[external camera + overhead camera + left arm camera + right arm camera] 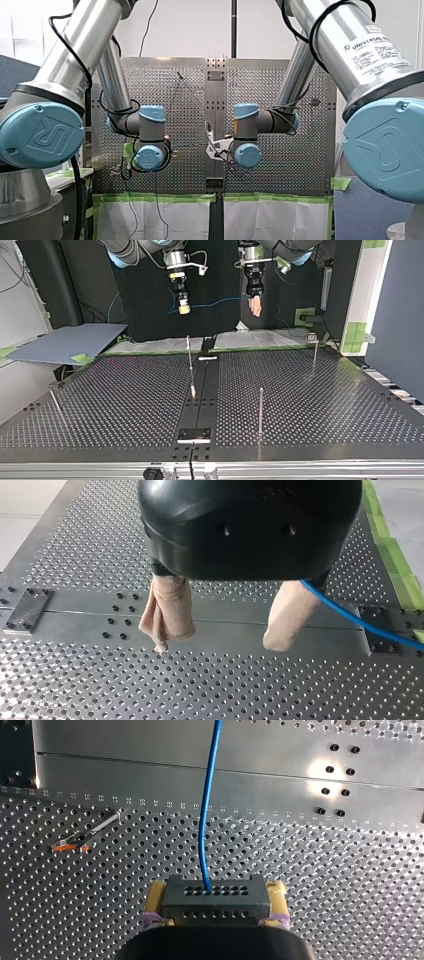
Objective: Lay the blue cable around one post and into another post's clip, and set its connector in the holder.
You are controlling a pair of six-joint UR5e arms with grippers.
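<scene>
Now, high above the silver table with holes (310, 405), my right gripper (184, 307) squeezes the dark grey block connector (215, 901) of the thin blue cable (205, 820) and my left gripper (220, 642) hangs wide apart, so I think both should go down slowly, cable kept stretched.

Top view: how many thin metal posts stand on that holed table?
4. A middle post; a near post right of it; a far post toward the view's right edge; a leaning post at its left edge. More may be hidden.
</scene>
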